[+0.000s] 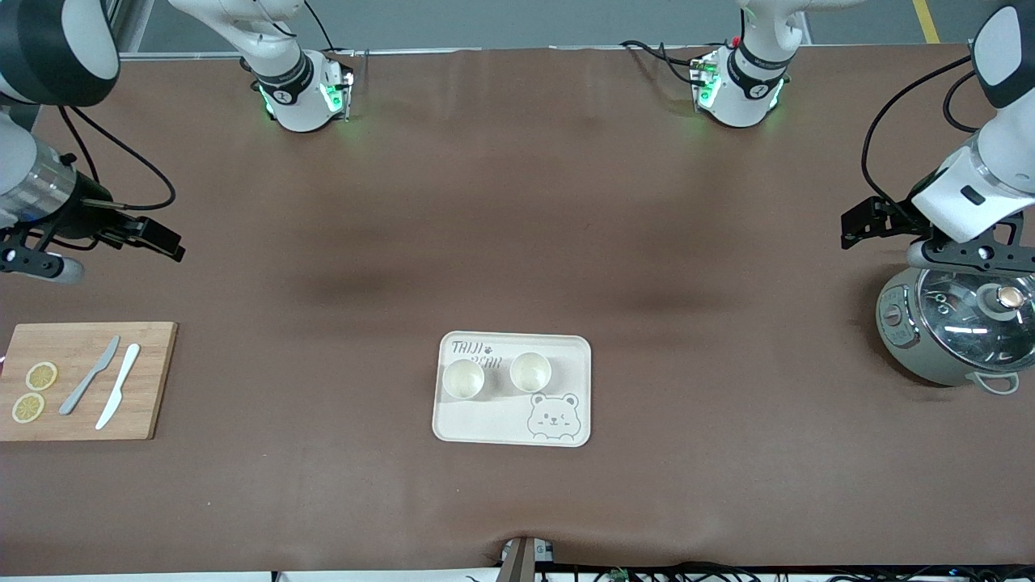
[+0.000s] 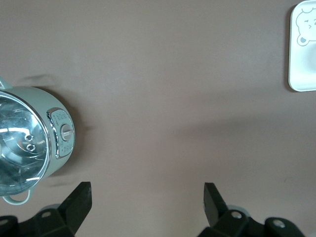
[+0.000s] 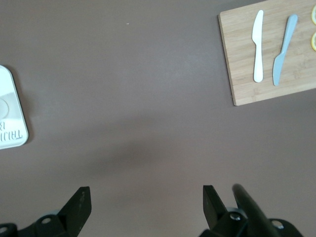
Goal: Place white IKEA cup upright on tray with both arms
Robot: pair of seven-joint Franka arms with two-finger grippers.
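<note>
Brown table (image 1: 517,202); cream bear-print tray (image 1: 566,356), two cups (image 1: 463,378) upright.

Two glossy white robot arms (image 1: 999,162) carry black joint bands and looping black cables. Their round white bases (image 1: 299,93) glow green (small lights). Small matte black two-finger grippers (image 2: 147,207) end each arm.

Tray (image 2: 302,49) cut off by the left wrist view's edge, only a corner with part of the bear face showing; in the right wrist view only its lettered end shows. Cooker (image 1: 954,339) partly hidden under the left arm, lid clipped at the front view's edge. Cutting board (image 3: 269,54) clipped in the right wrist view, lemon slices (image 3: 313,29) mostly cut off. Cup contents too small to tell.
</note>
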